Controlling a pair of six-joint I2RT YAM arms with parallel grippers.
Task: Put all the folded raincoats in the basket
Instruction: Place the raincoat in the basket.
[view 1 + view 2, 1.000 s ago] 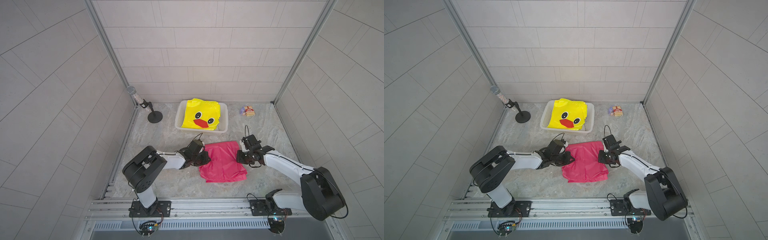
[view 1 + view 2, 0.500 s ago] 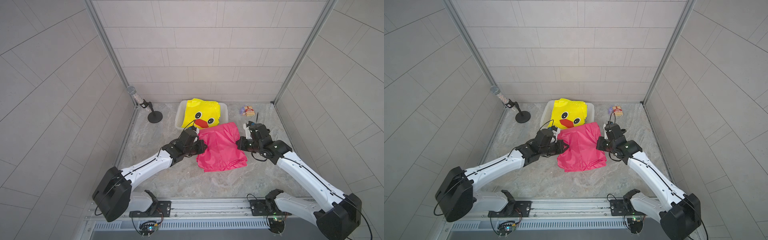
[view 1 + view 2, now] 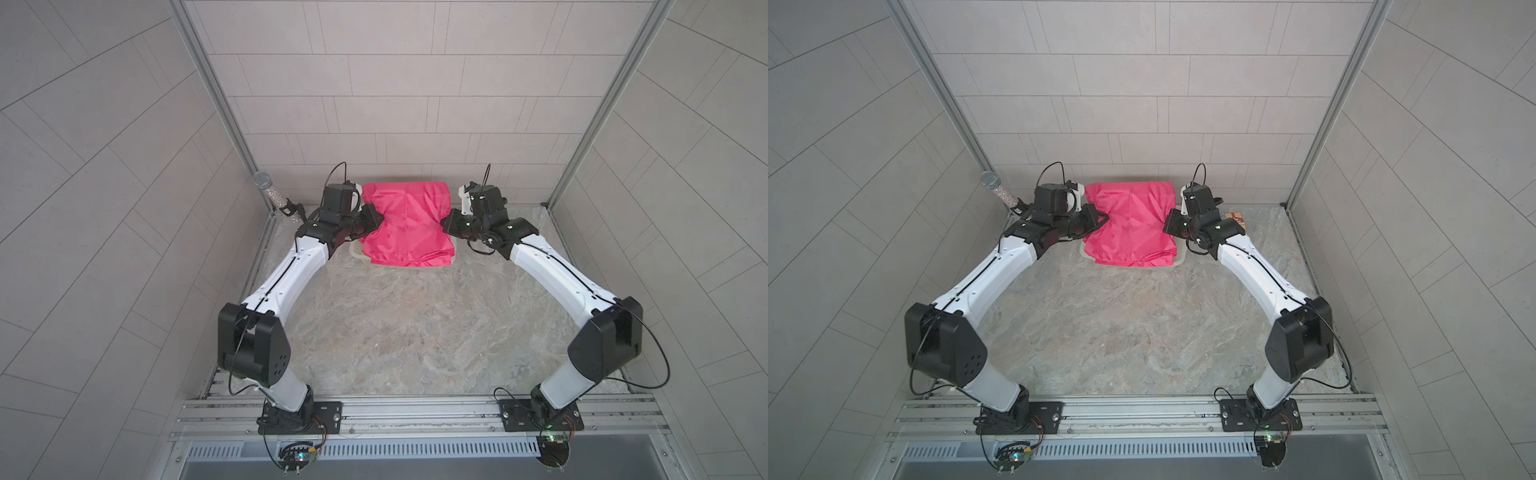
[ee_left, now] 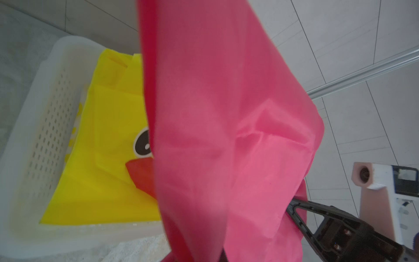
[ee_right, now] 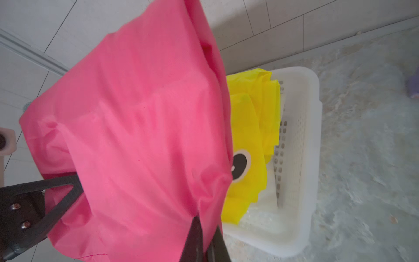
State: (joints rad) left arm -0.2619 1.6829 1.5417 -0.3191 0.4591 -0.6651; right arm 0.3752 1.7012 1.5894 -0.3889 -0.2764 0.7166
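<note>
Marble tabletop (image 3: 395, 332); basket (image 3: 358, 258) mostly hidden.

At the upper centre of your frame, the pink raincoat (image 3: 1131, 224) hangs between the left gripper (image 3: 1100, 218) and right gripper (image 3: 1169, 224) (both clamped on its edges), covering most of the white basket (image 3: 1180, 257).

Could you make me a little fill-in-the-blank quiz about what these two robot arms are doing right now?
1. The left hand and right hand together hold up a folded ____ raincoat.
2. It hangs above the white ____.
3. Already inside lies a ____ raincoat with a duck face.
4. By the left wall stands a ____ on a stand.

Missing words: pink; basket; yellow; microphone
</note>
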